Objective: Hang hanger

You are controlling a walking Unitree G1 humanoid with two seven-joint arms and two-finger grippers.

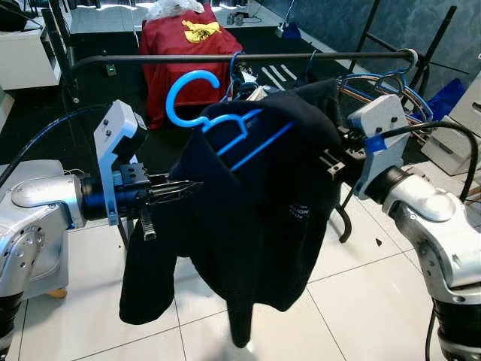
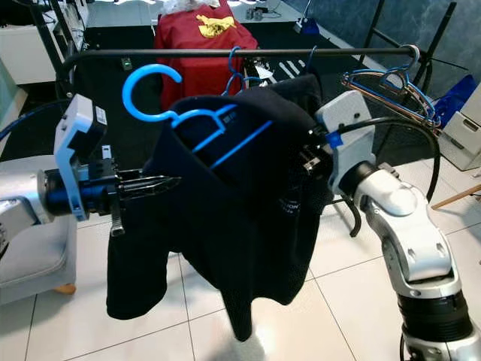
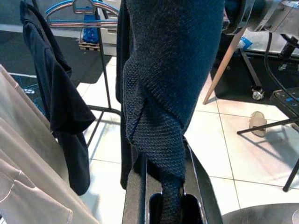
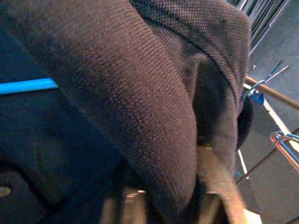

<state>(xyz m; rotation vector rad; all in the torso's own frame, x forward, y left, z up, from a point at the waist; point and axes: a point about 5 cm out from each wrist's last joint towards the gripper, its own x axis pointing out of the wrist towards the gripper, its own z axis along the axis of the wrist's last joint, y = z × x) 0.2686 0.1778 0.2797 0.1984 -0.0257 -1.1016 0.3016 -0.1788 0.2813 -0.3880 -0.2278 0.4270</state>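
Below rail [image 1: 225, 57], both grippers hold shirt [image 1: 255, 226] w/ hanger [image 1: 218, 120].

Both arms raised inward, left end effector [image 1: 176, 192] and right end effector [image 1: 331, 162] clamped closed.

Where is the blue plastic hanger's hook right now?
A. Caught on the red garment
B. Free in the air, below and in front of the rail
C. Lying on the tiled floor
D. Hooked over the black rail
B: the blue plastic hanger carries the dark knitted sweater, and its hook curls in open air short of the black metal rail.
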